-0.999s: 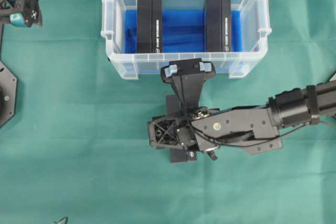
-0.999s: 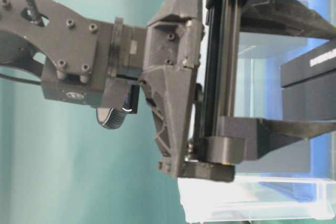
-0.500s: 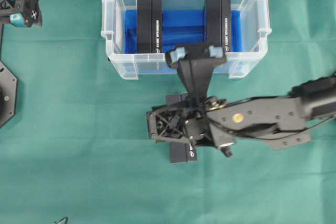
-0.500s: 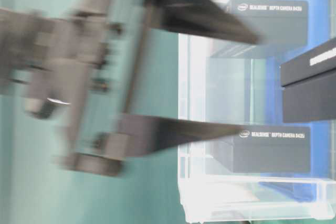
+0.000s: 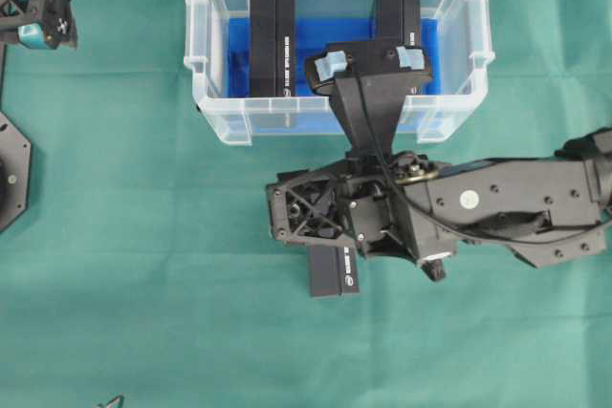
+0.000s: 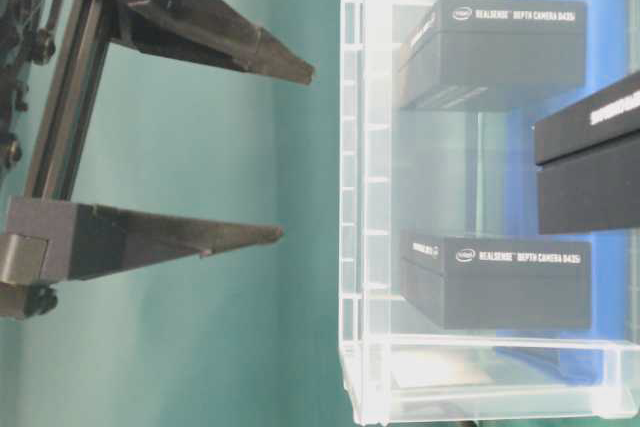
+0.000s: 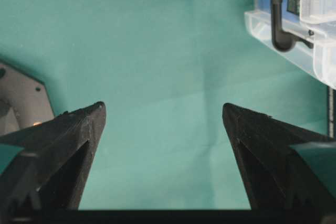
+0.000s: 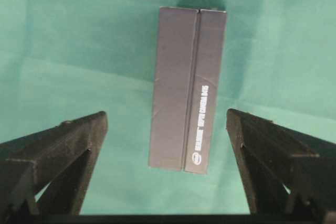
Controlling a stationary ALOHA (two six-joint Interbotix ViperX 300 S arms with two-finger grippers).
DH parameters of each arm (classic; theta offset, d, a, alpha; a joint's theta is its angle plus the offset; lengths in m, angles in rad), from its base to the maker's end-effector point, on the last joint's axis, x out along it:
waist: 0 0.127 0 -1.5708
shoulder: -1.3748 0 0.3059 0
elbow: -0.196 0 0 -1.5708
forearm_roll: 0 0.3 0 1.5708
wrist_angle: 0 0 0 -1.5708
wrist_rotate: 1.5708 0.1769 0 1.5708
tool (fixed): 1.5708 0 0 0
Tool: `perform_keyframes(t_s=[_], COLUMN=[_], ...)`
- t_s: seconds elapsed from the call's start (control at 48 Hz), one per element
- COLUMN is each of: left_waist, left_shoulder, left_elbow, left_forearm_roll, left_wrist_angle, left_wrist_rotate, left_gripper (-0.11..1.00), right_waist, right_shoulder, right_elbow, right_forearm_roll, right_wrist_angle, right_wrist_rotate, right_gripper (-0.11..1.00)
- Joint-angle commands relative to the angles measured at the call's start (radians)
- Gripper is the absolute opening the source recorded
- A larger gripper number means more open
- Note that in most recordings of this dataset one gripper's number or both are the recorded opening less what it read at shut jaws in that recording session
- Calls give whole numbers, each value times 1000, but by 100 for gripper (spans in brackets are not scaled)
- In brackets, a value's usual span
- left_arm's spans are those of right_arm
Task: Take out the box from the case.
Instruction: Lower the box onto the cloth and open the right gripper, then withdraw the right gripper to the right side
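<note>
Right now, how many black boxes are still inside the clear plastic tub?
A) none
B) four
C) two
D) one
C: the overhead view shows one black box at the left and another at the right inside the tub; a third lies outside on the green cloth.

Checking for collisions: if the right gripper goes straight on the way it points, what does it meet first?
Probably the black box lying on the green cloth, centred between the right gripper fingers; distance unclear.
</note>
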Motion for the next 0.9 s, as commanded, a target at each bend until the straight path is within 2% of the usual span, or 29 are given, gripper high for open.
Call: perform_keyframes(t_s=[0.0,0.146,0.333,0.687,0.874], left_waist=[-5,-14,-26,-43,-51], left_shoulder=[-3,-3,-3,-3,-5], left_elbow=[-14,-14,-14,-14,-14], left_forearm_roll=[2,0,-2,-2,-2], left_wrist_angle=[0,0,3,5,5], left_wrist_rotate=[0,0,-3,-43,-48], left_gripper=[93,93,93,93,93], right_waist=[-5,-3,18,86,140], right_shoulder=[-37,-43,-92,-322,-474], right_elbow=[-23,-12,48,321,474], right_forearm_roll=[-6,-2,5,5,32], right_wrist_angle=[2,21,57,60,60], right_wrist_rotate=[-2,-3,9,109,158], right_gripper=[93,93,93,93,93])
